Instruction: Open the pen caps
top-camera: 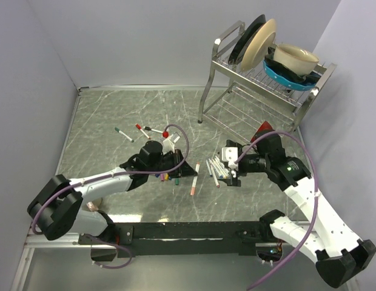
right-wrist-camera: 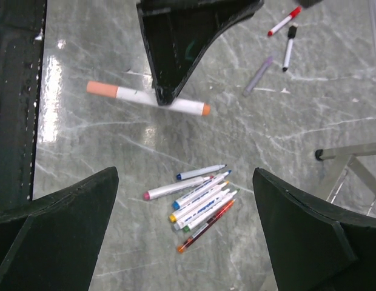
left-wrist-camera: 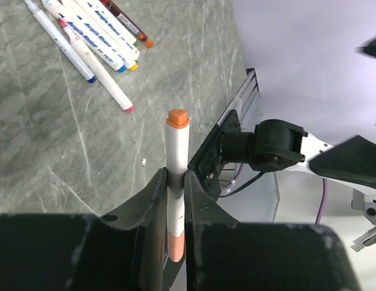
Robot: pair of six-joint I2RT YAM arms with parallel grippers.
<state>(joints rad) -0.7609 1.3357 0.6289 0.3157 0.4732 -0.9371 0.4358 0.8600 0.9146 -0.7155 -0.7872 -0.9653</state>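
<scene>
My left gripper (left-wrist-camera: pixel 176 177) is shut on a white-barrelled orange pen (left-wrist-camera: pixel 176 145), gripped mid-barrel. A salmon-orange cap (right-wrist-camera: pixel 100 88) sits on one end of the pen and a small orange plug (right-wrist-camera: pixel 205 110) on the other. In the top view the left gripper (top-camera: pixel 189 171) holds this pen (top-camera: pixel 194 180) low over the table's middle. Several small coloured pen caps (top-camera: pixel 167 177) lie beside it. My right gripper (right-wrist-camera: pixel 185 182) is open and hangs above a bundle of uncapped pens (right-wrist-camera: pixel 200 203), with nothing between its fingers. It faces the left gripper from the right (top-camera: pixel 231 163).
Capped red (right-wrist-camera: pixel 283 21) and black (right-wrist-camera: pixel 289 39) pens and a green-capped one (top-camera: pixel 124 134) lie farther back on the table. A metal dish rack (top-camera: pixel 261 79) with plates and bowls stands at the back right; its foot (right-wrist-camera: pixel 345 156) is near the right gripper.
</scene>
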